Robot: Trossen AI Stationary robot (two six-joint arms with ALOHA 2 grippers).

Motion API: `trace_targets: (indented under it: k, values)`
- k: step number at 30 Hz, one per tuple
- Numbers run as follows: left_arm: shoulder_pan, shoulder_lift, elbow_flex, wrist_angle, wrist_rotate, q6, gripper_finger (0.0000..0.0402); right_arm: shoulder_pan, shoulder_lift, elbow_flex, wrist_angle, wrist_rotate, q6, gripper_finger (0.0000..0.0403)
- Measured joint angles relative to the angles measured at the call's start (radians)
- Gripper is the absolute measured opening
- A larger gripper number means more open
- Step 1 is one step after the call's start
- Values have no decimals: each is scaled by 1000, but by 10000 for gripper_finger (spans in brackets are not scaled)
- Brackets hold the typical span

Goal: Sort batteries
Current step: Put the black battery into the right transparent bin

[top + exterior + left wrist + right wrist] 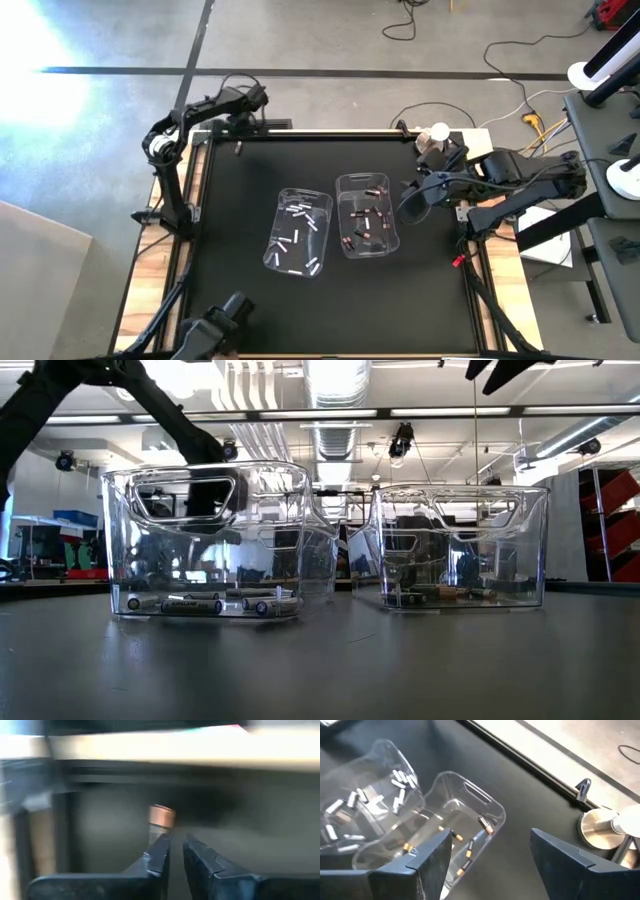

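Two clear bins stand side by side mid-table. The left bin (298, 232) holds white batteries (400, 780); the right bin (367, 215) holds dark batteries with copper ends (486, 825). My left gripper (177, 845) is at the far left corner of the black mat, pointing steeply down, its fingers almost together. A single battery with a copper end (161, 817) shows just past one fingertip; in the high view it is a small speck (238, 150). My right gripper (490, 855) hangs open above the mat, right of the right bin, nothing between its fingers. My left gripper comes at the single battery from above. The battery's copper end (162, 814) stands just beyond the tip of one finger (159, 851), not between the two. The picture is smeared, so I cannot tell whether the finger touches it.
A round metal fitting (600, 827) and a small clamp (583, 787) sit at the mat's far right corner. The table's frame rail (300, 130) runs along the far edge, close to my left gripper. Bare mat (240, 300) lies near the front left.
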Motion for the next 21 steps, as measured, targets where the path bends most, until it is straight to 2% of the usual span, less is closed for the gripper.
trace_targets:
  k: [3, 6, 11, 16, 21]
  values:
    - [-22, 26, -1, 40, 166, 144, 54, 0, -2, -33, -2, 0, -7, 267]
    - [-37, 36, 1, 39, 234, 199, 80, 0, -2, -46, -2, -5, -5, 277]
    - [-42, 37, -3, 36, 235, 203, 128, 6, -3, -48, -2, -69, 2, 288]
    - [-53, 38, 19, 60, 210, 237, 170, 13, -8, -48, -2, -72, 0, 293]
    - [-66, 86, 20, 108, 244, 214, 189, 13, -10, -48, -2, -72, 0, 286]
